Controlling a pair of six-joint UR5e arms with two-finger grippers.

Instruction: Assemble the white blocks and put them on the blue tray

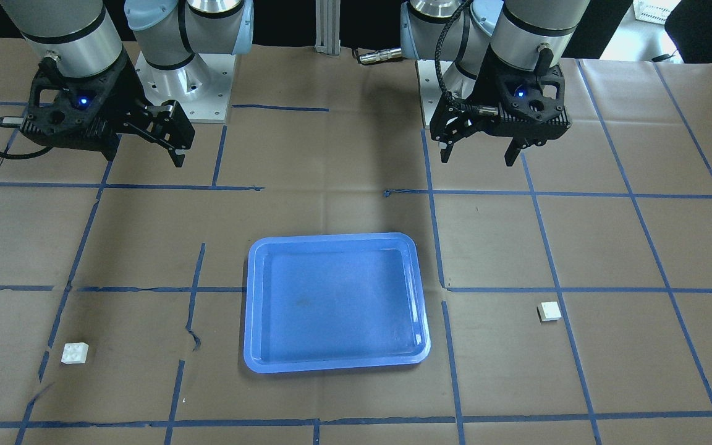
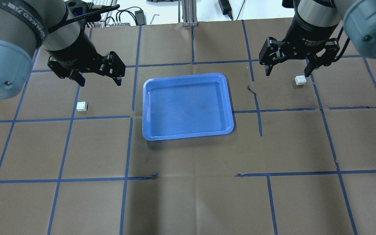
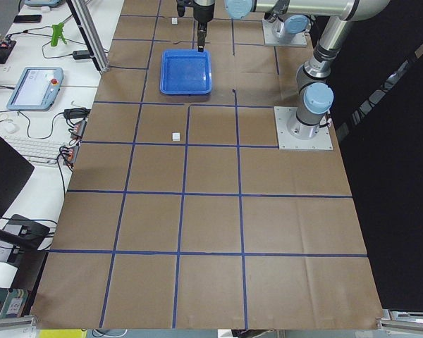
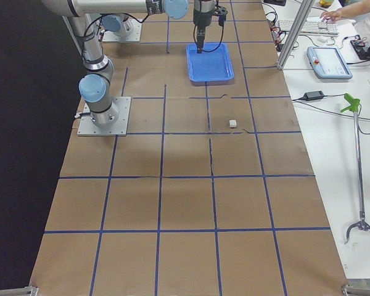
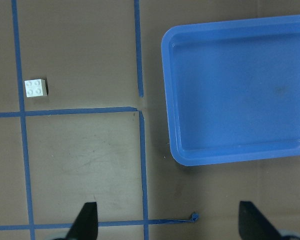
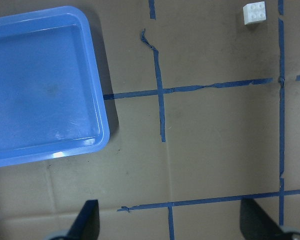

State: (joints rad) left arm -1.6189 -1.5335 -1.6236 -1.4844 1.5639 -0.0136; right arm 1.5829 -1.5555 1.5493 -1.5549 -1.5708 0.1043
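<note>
The blue tray (image 2: 145, 111) lies empty mid-table and also shows in the front view (image 1: 251, 296). One white block (image 2: 82, 106) sits on the paper left of the tray, and shows in the left wrist view (image 5: 36, 87) and the front view (image 1: 549, 311). The other white block (image 2: 300, 80) sits far right of the tray, and shows in the right wrist view (image 6: 254, 12) and the front view (image 1: 75, 353). My left gripper (image 2: 99, 81) hangs open and empty above the table, between the first block and the tray. My right gripper (image 2: 287, 72) hangs open and empty just left of the second block.
Brown paper with a blue tape grid covers the table (image 2: 188, 195). Torn tape ends curl up near the tray (image 2: 253, 91) and in front of it (image 2: 153, 176). Cables and a keyboard lie beyond the far edge (image 2: 122, 16).
</note>
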